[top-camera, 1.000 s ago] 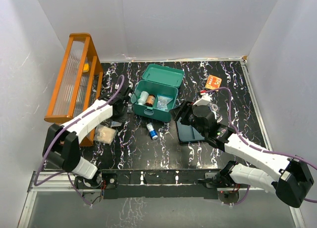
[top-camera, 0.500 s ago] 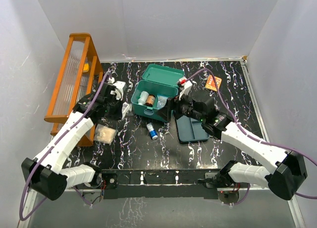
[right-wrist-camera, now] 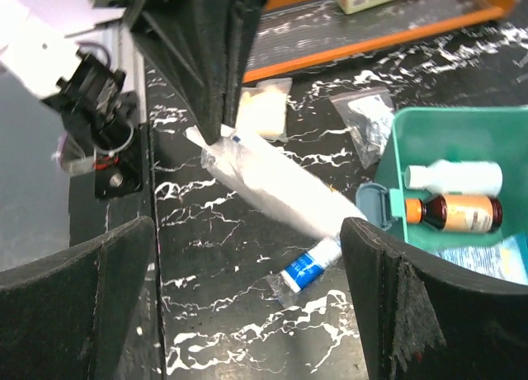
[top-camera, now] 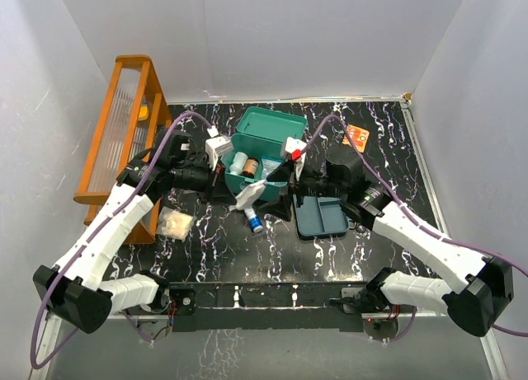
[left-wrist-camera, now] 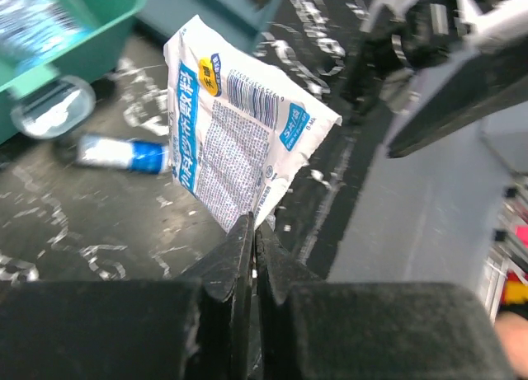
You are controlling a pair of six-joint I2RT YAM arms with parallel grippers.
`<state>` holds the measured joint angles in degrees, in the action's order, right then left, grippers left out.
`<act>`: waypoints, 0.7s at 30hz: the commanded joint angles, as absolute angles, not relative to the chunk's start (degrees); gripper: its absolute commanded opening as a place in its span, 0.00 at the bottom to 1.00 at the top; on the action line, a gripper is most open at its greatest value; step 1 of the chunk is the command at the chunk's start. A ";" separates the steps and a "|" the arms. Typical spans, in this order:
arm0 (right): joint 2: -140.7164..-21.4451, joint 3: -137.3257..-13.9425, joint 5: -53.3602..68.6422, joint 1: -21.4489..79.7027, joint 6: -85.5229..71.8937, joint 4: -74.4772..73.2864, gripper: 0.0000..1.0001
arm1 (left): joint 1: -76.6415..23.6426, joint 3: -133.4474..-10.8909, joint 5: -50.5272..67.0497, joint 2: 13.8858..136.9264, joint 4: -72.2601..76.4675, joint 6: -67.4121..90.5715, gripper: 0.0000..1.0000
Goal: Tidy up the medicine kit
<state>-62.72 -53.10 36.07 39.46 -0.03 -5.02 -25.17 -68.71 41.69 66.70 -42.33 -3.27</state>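
White sachet [left-wrist-camera: 239, 124] hangs by one corner from the clenched left tool [left-wrist-camera: 252, 225], just in front of the open medicine kit [top-camera: 272, 124] on the bench [top-camera: 206, 248]; the right tool [right-wrist-camera: 256, 265] gapes wide facing it, probably ready to take it over.

The black table [top-camera: 272, 248] with white marble veins carries everything. At its far left stands an orange wooden rack [top-camera: 124, 124]. In the far middle sits the teal medicine box [top-camera: 272, 124] with its lid open. The teal tray [top-camera: 322, 219] lies just to the right of the box, a little nearer. A small blue and white tube [top-camera: 254, 222] lies near the box front. A beige packet [top-camera: 174, 223] lies beside the rack, and a clear bag [right-wrist-camera: 369, 116] is close to it. A small orange packet [top-camera: 356, 135] lies far right.
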 commanded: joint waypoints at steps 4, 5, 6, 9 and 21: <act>-69.22 -64.59 51.68 39.44 19.51 -18.32 0.87 | -25.00 -72.59 63.58 69.80 -45.18 -9.92 0.00; -70.46 -66.14 53.75 39.39 21.06 -21.25 0.83 | -25.04 -72.48 63.70 69.56 -45.46 -10.68 0.00; -71.78 -67.88 55.82 39.38 23.39 -24.98 0.78 | -25.00 -72.20 63.72 69.31 -45.59 -11.04 0.00; -75.21 -72.06 58.66 39.45 28.05 -33.63 0.65 | -25.05 -71.14 64.10 68.48 -45.43 -11.49 0.00; -76.14 -73.55 58.44 39.38 24.65 -37.59 0.19 | -25.05 -70.26 60.83 67.90 -43.69 -9.76 0.07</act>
<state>-77.30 -70.41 57.41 39.51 26.81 -36.99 -25.19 -70.15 59.94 69.10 -44.16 -9.96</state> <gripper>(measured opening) 0.253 0.028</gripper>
